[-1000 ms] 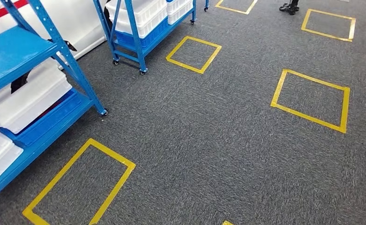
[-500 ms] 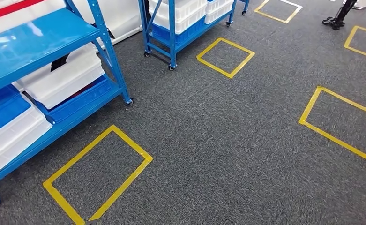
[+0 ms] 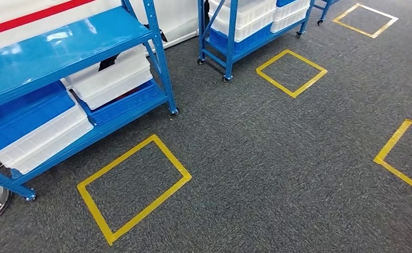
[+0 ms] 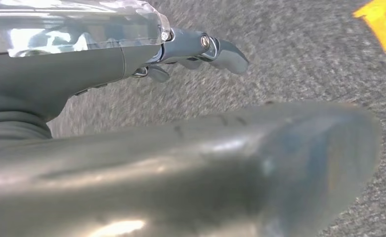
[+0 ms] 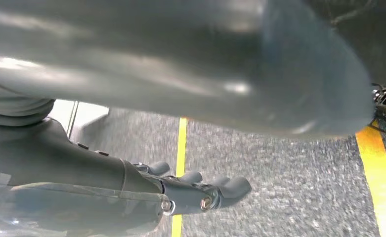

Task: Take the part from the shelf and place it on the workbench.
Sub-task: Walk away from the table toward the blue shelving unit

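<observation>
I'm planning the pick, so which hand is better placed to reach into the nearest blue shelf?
Probably the left. The nearest blue shelf with its white bins stands on the robot's left side of the head view. Both the left hand and the right hand hang over carpet holding nothing, so side decides it.

— What does the left hand (image 4: pixel 131 64) look like?
— It has a big, smooth grey thumb (image 4: pixel 191 173), round at the tip and shiny. The fingers (image 4: pixel 225 52) are darker grey. A small silver screw (image 4: pixel 204 41) sits just behind the fingers. Further back is a clear plastic cover (image 4: pixel 72 24).
— And the right hand (image 5: pixel 131 192)?
— The same. A thick shiny grey thumb (image 5: pixel 181 64), dark round fingers (image 5: pixel 233 187), two little silver screws (image 5: pixel 205 202) behind them, and a clear cover (image 5: pixel 67 212) over the back.
</observation>
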Robot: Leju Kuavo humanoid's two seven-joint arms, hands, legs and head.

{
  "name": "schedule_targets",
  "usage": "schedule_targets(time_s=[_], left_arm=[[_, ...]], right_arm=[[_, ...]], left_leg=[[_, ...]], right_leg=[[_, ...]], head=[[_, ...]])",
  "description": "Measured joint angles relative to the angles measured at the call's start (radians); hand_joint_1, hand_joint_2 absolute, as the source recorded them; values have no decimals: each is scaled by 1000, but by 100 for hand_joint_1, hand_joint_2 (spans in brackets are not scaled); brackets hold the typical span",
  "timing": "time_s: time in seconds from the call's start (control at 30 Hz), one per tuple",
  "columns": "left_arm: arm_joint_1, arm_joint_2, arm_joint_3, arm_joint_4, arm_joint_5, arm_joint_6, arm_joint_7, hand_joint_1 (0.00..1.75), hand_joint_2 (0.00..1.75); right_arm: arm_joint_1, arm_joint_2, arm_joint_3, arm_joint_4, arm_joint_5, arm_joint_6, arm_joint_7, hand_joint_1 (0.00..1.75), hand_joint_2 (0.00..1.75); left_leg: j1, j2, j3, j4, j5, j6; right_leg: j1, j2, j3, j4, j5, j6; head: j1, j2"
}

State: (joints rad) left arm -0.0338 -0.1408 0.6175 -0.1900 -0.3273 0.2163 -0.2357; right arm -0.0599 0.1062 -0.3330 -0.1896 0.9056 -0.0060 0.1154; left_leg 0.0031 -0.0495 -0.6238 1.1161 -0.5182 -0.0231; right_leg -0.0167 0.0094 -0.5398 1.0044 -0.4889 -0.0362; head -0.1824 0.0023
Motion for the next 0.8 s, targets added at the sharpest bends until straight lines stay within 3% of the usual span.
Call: schedule_targets(time_s=[0.07,0.1,0.13,0.17,0.23,0.3,0.33,0.4,0.47,0.53,0.6,0.63,0.67,0.7,0.73,0.8], left_arm=[[-1,0,-3,0,-12,-8,-4,0,0],[0,1,-5,0,-21,-13,-7,0,0],[1,2,-7,0,-28,-18,-8,0,0],[3,4,-8,0,-32,-22,-9,0,0],[3,9,-14,0,-42,-29,-10,0,0],[1,12,-22,0,-52,-34,-10,0,0],[1,13,-26,0,-58,-36,-10,0,0],[5,16,-31,0,-67,-40,-11,0,0],[7,18,-35,0,-71,-43,-12,0,0],[5,20,-42,0,-74,-47,-13,0,0],[4,21,-49,0,-83,-51,-16,0,0],[5,21,-52,0,-87,-53,-18,0,0],[5,21,-54,0,-89,-55,-21,0,0],[5,21,-56,0,-92,-58,-24,0,0],[6,22,-57,0,-95,-61,-27,0,0],[5,22,-58,0,-102,-66,-30,0,0]], right_arm=[[3,0,-3,0,-4,0,-2,0,0],[4,0,-5,0,-8,-2,-3,0,0],[4,0,-8,0,-12,-3,-6,0,0],[4,0,-12,0,-15,-4,-8,0,0],[4,0,-20,0,-19,-5,-12,0,0],[5,-1,-27,0,-25,-5,-13,0,0],[4,-1,-30,0,-29,-5,-13,0,0],[-1,-1,-38,0,-35,-5,-14,0,0],[-1,-3,-46,-1,-38,-6,-14,0,0],[4,-4,-52,-1,-42,-6,-14,0,0],[8,-4,-58,-1,-46,-6,-11,0,0],[9,-4,-61,0,-49,-6,-8,0,0],[10,-4,-64,0,-50,-6,-4,0,0],[11,-5,-68,0,-52,-6,1,0,0],[13,-6,-71,0,-53,-6,5,0,0],[17,-8,-77,0,-54,-6,13,0,0]], left_leg=[[5,31,-63,133,-61,-9],[8,36,-80,170,-69,-13],[10,40,-80,171,-59,-17],[11,46,-58,131,-30,-19],[10,87,17,-10,34,-15],[3,118,63,-98,60,-1],[-1,119,65,-106,58,6],[1,96,64,-111,62,20],[6,74,68,-120,68,33],[7,52,67,-122,71,41],[6,26,66,-122,70,43],[6,11,68,-121,70,43],[6,-4,70,-121,69,42],[7,-19,72,-120,68,40],[7,-32,73,-119,66,38],[6,-50,71,-116,64,31]], right_leg=[[4,-30,1,0,-3,-5],[5,-45,2,0,-5,-5],[5,-58,4,0,-8,-4],[5,-70,8,0,-11,-2],[7,-92,19,1,-19,6],[11,-110,27,3,-27,16],[14,-118,29,3,-29,21],[12,-128,35,4,-34,31],[7,-90,21,42,-64,42],[3,-35,-36,158,-125,47],[2,-16,-102,275,-161,49],[2,-14,-115,289,-149,50],[1,-11,-111,265,-117,49],[1,-4,-91,207,-73,46],[0,15,-67,139,-32,43],[-3,69,-32,43,10,37]], head=[[0,0],[0,0],[0,0],[0,0],[0,0],[0,0],[0,0],[0,0],[1,0],[1,0],[1,0],[1,0],[1,0],[1,0],[1,0],[1,0]])
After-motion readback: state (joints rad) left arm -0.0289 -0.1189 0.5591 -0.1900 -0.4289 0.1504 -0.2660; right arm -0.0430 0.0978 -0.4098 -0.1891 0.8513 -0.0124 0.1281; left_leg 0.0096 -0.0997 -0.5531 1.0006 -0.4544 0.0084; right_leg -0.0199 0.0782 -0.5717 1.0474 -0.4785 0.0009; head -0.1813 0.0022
